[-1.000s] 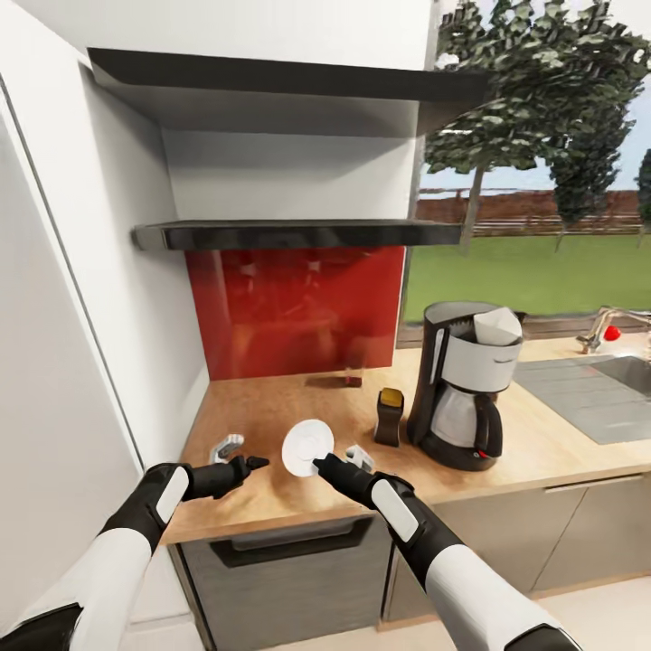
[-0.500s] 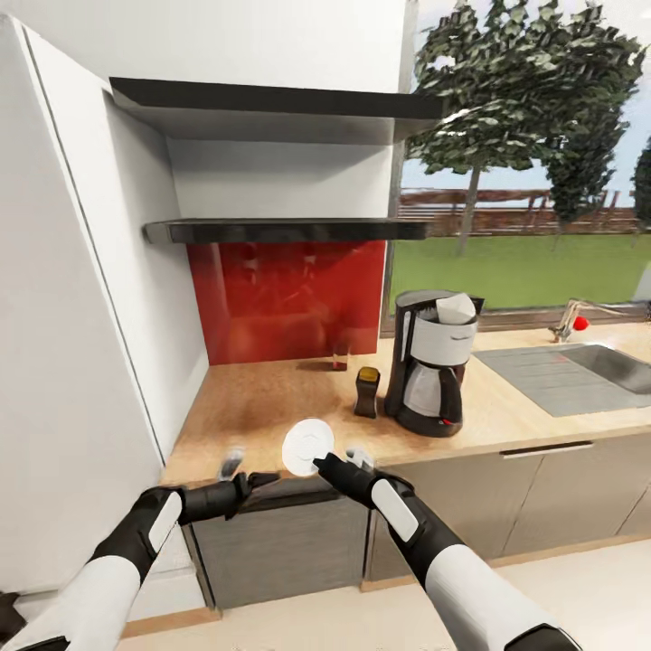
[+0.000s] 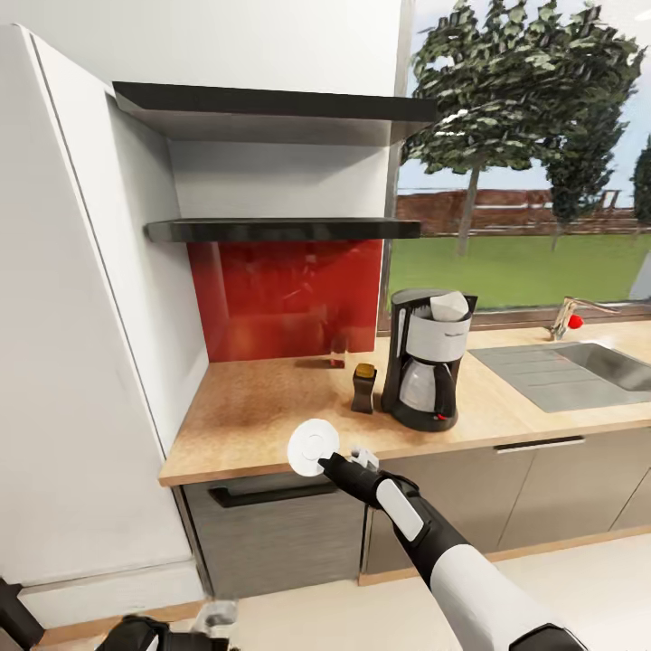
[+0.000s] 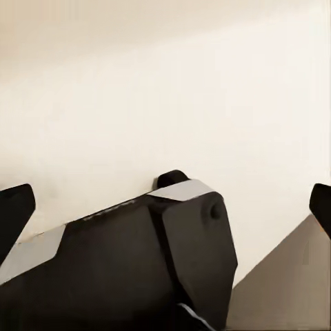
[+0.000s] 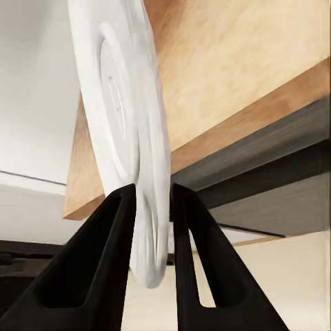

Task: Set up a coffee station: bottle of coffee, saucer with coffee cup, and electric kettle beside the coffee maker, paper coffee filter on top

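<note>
The left gripper (image 3: 210, 624) sits at the bottom edge of the head view, lower left, cut off by the frame, so how its jaws stand cannot be told. In the left wrist view its fingertips (image 4: 15, 207) are clipped by both side edges. The saucer (image 5: 124, 131) runs out of the top of the right wrist view, and its lower rim is in plain view between the right gripper (image 5: 153, 200) fingers. The lettering on the coffee maker (image 3: 425, 371) is too small to read.

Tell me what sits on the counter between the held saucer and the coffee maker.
In the head view, the bottle of coffee stands between the saucer, gripped by the right pincer, and the coffee maker; otherwise bare countertop.
</note>
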You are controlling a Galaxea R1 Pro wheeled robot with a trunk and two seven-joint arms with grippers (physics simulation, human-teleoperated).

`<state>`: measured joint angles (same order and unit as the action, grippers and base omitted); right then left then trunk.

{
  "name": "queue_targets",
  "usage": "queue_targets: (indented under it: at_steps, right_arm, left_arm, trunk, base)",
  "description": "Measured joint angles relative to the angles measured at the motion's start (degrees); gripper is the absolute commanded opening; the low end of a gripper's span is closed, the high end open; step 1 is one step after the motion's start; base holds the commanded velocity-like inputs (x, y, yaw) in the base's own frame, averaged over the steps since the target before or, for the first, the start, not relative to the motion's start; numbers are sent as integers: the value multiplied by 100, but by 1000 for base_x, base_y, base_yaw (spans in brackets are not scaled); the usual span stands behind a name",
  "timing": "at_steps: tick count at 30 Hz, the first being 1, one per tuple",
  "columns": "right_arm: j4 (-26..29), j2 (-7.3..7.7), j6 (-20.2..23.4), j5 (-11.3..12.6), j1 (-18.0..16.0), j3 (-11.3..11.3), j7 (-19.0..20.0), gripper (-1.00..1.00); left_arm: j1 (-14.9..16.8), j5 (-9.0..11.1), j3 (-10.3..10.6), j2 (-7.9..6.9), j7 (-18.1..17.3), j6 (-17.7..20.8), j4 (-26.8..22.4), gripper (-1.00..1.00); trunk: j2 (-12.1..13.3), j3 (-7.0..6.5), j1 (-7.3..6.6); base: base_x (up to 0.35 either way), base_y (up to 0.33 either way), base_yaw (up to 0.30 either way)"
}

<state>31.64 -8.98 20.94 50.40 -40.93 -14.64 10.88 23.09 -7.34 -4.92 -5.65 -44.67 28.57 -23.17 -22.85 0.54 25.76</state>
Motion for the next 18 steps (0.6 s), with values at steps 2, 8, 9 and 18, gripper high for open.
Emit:
queue_targets:
  at_steps: [2,8,9,18]
  right_arm:
    - [7,94,-1,5,0,24,-11,-100]
    - [0,344,7,44,0,61,-40,-100]
    - [0,375,8,45,0,62,-41,-100]
    - [-8,639,14,81,0,160,-35,-100]
  left_arm:
    - [-9,-118,-1,68,1584,-535,632,100]
    - [-12,-110,-7,116,3401,-1136,1611,100]
    - [-16,-114,-10,126,3609,-1219,1751,100]
    - [-183,-130,-12,181,5078,-1379,2211,100]
  trunk:
    - [0,1,0]
    - [0,0,0]
    - [0,0,0]
    - [-1,-1,0]
  base:
    - [0,0,0]
    - [0,0,0]
    - [0,0,0]
    - [0,0,0]
